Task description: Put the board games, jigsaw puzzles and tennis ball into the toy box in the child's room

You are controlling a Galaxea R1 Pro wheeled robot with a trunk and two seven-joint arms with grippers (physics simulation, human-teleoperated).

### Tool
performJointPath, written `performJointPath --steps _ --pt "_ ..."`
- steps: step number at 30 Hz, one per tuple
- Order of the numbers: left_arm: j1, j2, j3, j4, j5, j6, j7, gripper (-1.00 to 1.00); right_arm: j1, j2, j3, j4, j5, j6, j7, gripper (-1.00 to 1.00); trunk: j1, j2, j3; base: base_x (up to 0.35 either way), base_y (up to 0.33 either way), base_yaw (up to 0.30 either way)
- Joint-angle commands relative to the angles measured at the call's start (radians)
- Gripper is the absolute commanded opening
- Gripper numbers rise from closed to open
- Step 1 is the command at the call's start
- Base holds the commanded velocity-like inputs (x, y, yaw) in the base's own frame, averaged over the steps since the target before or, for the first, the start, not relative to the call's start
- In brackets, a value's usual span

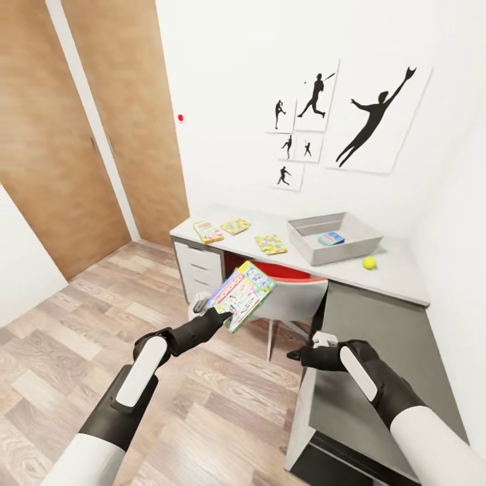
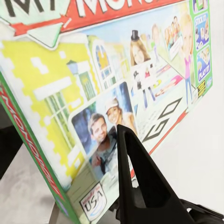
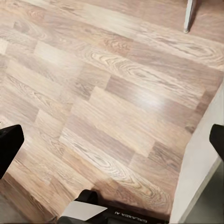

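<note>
1. My left claw (image 1: 219, 314) is clenched on the green-edged board game (image 1: 243, 294), pinching it at its near lower edge. In the left wrist view a black finger (image 2: 140, 182) lies flat across the printed white face of that box (image 2: 112, 88).
2. The box hangs tilted in the air over the wood floor (image 1: 101, 324), just in front of the grey-and-red chair (image 1: 293, 297) and well short of the table (image 1: 398, 273).
3. My read on handling: a stiff, light cardboard box with a glossy lid — slippery under a narrow pinch, and held by one edge it will want to swing. A hold deeper in from the edge, closer to its middle, would steady it.
4. My right claw (image 1: 297, 354) is released and carries nothing; in the right wrist view its fingertips stand wide apart over bare planks.
5. The toy box (image 1: 335, 237) sits at the far right of the table with a small blue game (image 1: 331, 238) already inside.
6. Still out on the tabletop: the yellow-green game (image 1: 208, 232) at the far left, two jigsaw puzzles (image 1: 235, 225) (image 1: 271, 244) between it and the bin, and the tennis ball (image 1: 369, 262) just right of the bin.
7. The ball looks light and apt to roll — it wants a grip square across its middle.
</note>
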Motion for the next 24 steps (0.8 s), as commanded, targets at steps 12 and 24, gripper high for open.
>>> performJointPath --steps 12,24 --pt "-0.001 0.0 0.001 0.0 0.005 0.004 0.002 -1.0 -0.001 -0.002 0.001 -0.002 0.006 0.003 0.005 1.0 0.001 -0.002 -0.002 0.001 -0.001 0.292" --pt "-0.001 -0.001 0.001 0.0 0.004 0.004 -0.001 -1.0 -0.001 -0.002 0.002 -0.002 0.005 0.003 0.006 1.0 0.001 -0.002 -0.002 0.031 0.005 0.244"
